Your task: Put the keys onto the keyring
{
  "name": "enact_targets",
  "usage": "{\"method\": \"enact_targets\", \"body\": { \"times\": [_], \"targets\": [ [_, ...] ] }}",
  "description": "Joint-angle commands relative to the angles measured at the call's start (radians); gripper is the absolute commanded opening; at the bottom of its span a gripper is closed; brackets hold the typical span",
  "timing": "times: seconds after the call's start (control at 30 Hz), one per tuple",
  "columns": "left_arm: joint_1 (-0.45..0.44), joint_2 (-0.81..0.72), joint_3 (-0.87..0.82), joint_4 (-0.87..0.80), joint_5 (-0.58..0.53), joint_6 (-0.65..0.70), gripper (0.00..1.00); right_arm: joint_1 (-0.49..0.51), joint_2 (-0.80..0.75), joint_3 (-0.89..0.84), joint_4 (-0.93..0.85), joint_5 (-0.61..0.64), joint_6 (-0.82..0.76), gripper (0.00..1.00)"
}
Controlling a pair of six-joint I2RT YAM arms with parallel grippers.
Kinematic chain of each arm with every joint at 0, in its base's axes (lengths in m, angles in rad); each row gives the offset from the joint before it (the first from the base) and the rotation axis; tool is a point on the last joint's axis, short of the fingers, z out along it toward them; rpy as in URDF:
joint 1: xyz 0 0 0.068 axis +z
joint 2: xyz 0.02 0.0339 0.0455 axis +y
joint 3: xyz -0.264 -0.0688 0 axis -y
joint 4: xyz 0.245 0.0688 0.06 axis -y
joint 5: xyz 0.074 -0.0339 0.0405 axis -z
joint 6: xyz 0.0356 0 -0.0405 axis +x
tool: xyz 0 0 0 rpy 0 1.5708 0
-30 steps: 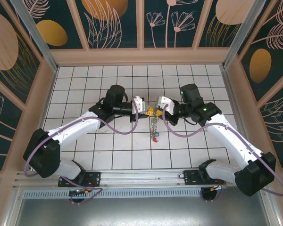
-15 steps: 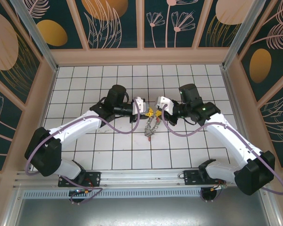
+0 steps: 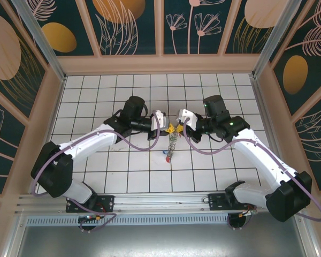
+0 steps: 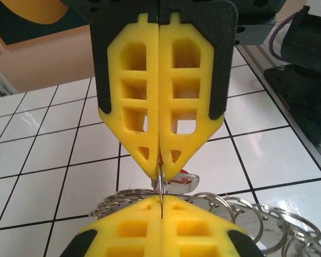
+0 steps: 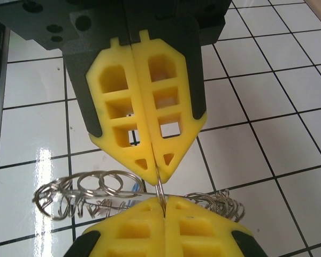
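A white tiled floor (image 3: pixel 96 91) with dark grid lines lies inside walls (image 3: pixel 128 21) painted with pale flowers on deep teal. Over the middle of it the two arms reach inward and meet tip to tip. The left gripper (image 4: pixel 161 165) has its yellow fingers (image 4: pixel 134 96) pressed flat together along their whole length, and a thin wire loop comes out right at their tips. The right gripper (image 5: pixel 158 167) is closed the same way, its fingers (image 5: pixel 174 101) meeting with no gap. The same thin wire runs from its tips straight across into the tips of the left one opposite. Both pairs of fingers pinch one small loop on the rim of the keyring (image 4: pixel 249 217) from opposite sides, their tips nearly touching each other. The rest of the keyring hangs below the fingertips. Its fringe of small loops spreads to either side beneath the right fingers, and past the left tips toward the lower right. From above it shows edge-on, a narrow strand dropping from the joined tips toward the arm bases. A red key (image 4: pixel 183 179) sits just beyond the left fingertips, behind the pinched loop; whether it is threaded on the fringe cannot be told
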Motion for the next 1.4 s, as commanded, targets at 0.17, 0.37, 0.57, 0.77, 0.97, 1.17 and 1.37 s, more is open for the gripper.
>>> {"method": "enact_targets", "body": {
  "times": [0.17, 0.37, 0.57, 0.77, 0.97, 1.17, 1.37],
  "targets": [
    [-0.013, 0.020, -0.019, 0.170, 0.055, -0.097, 0.00, 0.022, 0.003, 0.037, 0.126, -0.083, 0.018, 0.00],
    [-0.012, 0.008, -0.133, 0.492, 0.080, -0.313, 0.00, 0.022, -0.003, 0.015, 0.129, -0.099, 0.012, 0.00],
    [-0.013, 0.006, -0.211, 0.719, 0.079, -0.423, 0.00, -0.014, -0.025, -0.005, 0.109, -0.113, 0.045, 0.12],
    [-0.012, 0.010, -0.223, 0.751, 0.071, -0.425, 0.00, -0.066, -0.043, 0.008, 0.021, -0.142, 0.049, 0.22],
    [-0.012, 0.014, -0.223, 0.782, 0.070, -0.428, 0.00, -0.158, -0.076, 0.024, -0.026, -0.225, 0.046, 0.27],
    [-0.012, 0.015, -0.219, 0.781, 0.082, -0.427, 0.00, -0.192, -0.085, 0.046, -0.046, -0.250, 0.035, 0.30],
    [-0.013, 0.017, -0.216, 0.790, 0.082, -0.431, 0.00, -0.190, -0.076, 0.037, -0.001, -0.289, 0.058, 0.35]
  ]
}}
